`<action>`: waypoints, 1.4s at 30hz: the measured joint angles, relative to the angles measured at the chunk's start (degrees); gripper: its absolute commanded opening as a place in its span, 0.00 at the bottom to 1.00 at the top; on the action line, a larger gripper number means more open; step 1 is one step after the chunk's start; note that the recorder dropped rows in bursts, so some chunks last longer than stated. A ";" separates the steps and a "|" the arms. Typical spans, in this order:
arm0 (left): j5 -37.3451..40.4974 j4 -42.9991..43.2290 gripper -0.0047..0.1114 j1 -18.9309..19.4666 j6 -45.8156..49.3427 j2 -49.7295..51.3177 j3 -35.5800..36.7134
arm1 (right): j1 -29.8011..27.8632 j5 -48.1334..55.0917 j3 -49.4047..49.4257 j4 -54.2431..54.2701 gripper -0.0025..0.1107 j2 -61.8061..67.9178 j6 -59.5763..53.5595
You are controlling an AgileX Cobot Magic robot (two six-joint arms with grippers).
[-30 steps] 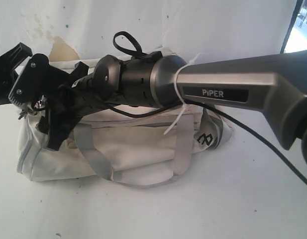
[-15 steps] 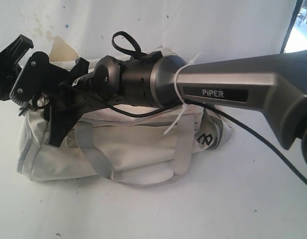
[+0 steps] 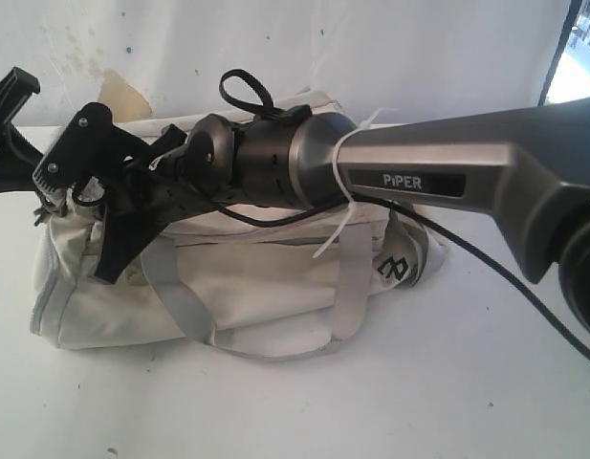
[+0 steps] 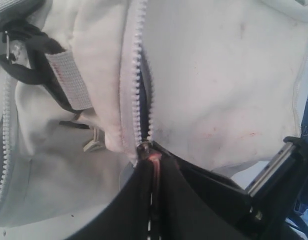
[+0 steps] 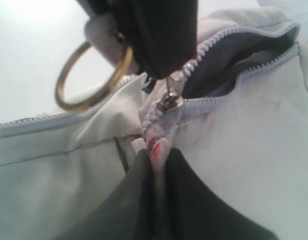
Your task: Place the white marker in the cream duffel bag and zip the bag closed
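The cream duffel bag (image 3: 266, 287) lies on the white table, with my right arm (image 3: 419, 163) stretched across its top. My right gripper (image 3: 89, 206) sits at the bag's left end, shut on a fold of red-marked bag fabric (image 5: 156, 142) beside the zipper. My left gripper (image 4: 147, 152) is shut on the zipper pull (image 5: 169, 92); its black fingers (image 5: 161, 40) also show in the right wrist view. Beyond the slider the zipper gapes and shows dark grey lining (image 5: 228, 60). In the exterior view the left gripper (image 3: 10, 110) is at the frame's left edge. The white marker is out of sight.
A gold ring (image 5: 91, 75) hangs by the left gripper's fingers. A black clip (image 4: 24, 55) and a webbing strap (image 4: 69, 77) lie on the bag. Pale handles (image 3: 347, 282) hang down its front. A stained white backdrop (image 3: 122, 96) stands behind. A black cable (image 3: 486, 263) trails from the right arm.
The left gripper has shifted left and up toward the frame edge. The right gripper has sunk slightly and moved a little right, still over the bag's left end.
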 measured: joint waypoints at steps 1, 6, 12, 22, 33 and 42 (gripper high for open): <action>0.00 0.12 0.04 0.00 0.38 0.00 0.00 | 0.00 0.23 -0.10 0.00 0.02 0.00 0.00; -0.36 0.32 0.04 0.15 1.87 0.00 0.10 | 0.00 2.91 -0.37 -1.02 0.02 0.00 0.13; -0.29 0.18 0.04 3.02 2.22 0.00 0.34 | 0.00 4.12 -0.72 -8.52 0.02 -0.11 7.89; 0.02 -6.64 0.04 4.73 7.56 0.10 0.44 | 0.46 3.65 -1.10 -17.59 0.02 -0.94 17.75; 1.82 -16.74 0.04 5.22 21.48 0.20 0.79 | 1.35 4.94 -1.31 -19.04 0.02 -1.79 14.53; -0.78 -15.69 0.04 5.22 24.87 0.20 1.03 | 1.35 6.32 -1.64 -19.50 0.02 -1.89 14.53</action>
